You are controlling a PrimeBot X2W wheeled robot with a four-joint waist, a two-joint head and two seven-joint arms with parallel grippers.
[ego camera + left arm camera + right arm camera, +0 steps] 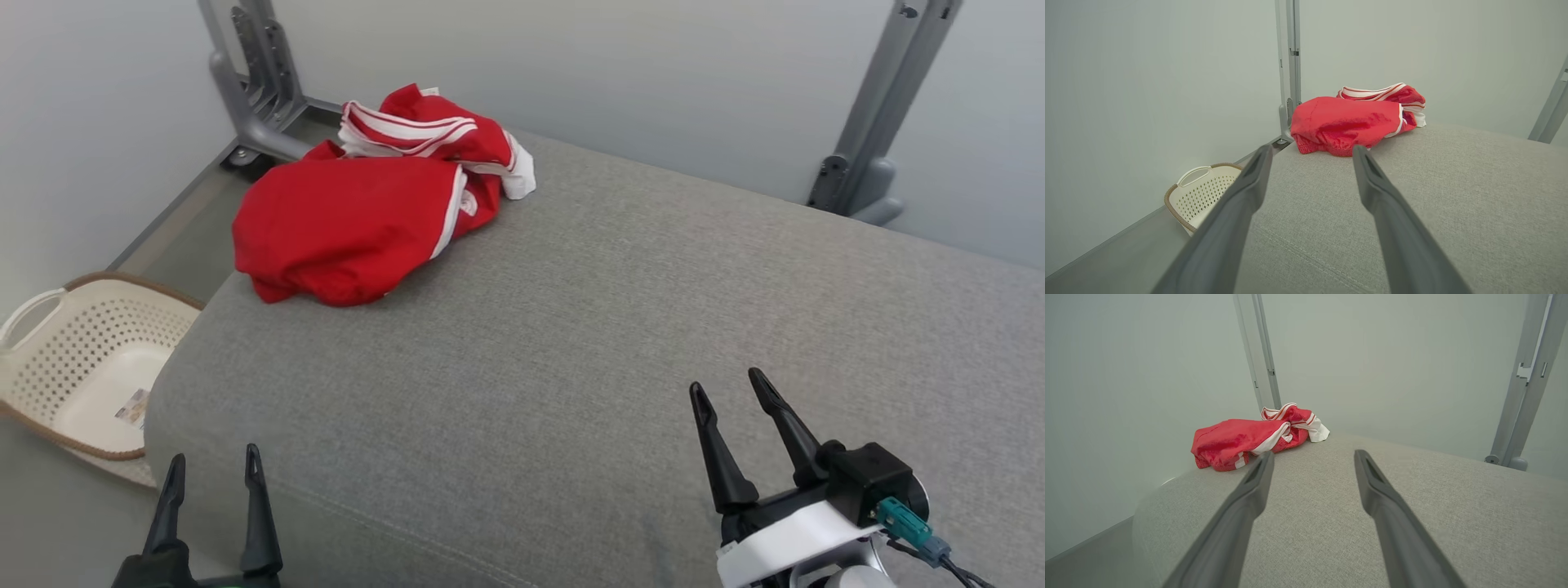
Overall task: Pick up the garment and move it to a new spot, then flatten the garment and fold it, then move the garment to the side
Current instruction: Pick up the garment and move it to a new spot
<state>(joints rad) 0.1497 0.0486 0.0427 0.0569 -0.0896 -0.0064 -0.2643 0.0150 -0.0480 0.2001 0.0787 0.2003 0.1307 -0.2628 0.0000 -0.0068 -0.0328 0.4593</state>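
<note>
While the garment (351,220) lies crumpled at the far left corner of the cushion (571,343), the left gripper (214,454) and right gripper (726,380) hang near its front edge. Both sets of fingers are spread; neither holds anything.

The head view looked forward and down across the cushion (571,327) from above its near edge. Both wrist views sat low near that edge, facing its far side. All three shared the garment (359,220).

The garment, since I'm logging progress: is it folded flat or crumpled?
Crumpled. The red garment lies in a rumpled heap on the cushion, far left corner, layers bunched unevenly.
</note>
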